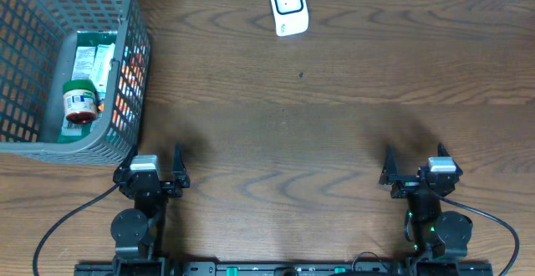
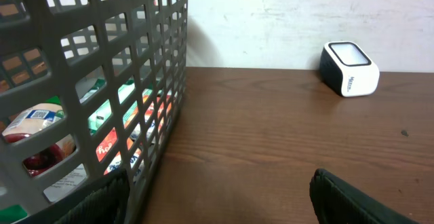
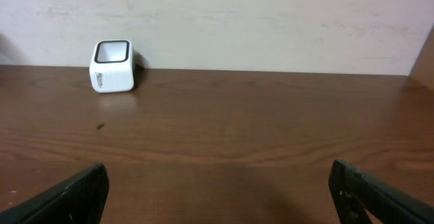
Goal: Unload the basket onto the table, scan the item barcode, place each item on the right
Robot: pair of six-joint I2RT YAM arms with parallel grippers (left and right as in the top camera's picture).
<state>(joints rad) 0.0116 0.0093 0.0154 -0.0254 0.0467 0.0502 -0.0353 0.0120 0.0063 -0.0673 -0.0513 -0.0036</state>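
Waiting at the near edge, both arms parked: left gripper [image 1: 155,166] spread wide w/ nothing in it, right gripper [image 1: 415,164] likewise wide open and empty. Items to scan sit in the grey basket [image 1: 136,75] at the far left of the table [image 1: 334,117]; a jar [image 1: 80,102] w/ a green lid lies on its side at the near end, flat packets [image 1: 94,62] behind it. Scanner [image 1: 289,7] stands at the far edge, about mid-table, well apart from the basket. Risks, as I read it: left fingers could catch the mesh wall going in, since the basket is just beside that arm; the round jar may roll or slip in a pinch; and the barcode could end up facing away from the scanner window, so no read. Count: 1 basket, 1 scanner, 1 jar, at least 2 packets (exact no. can't tell through the mesh), 2 grippers.
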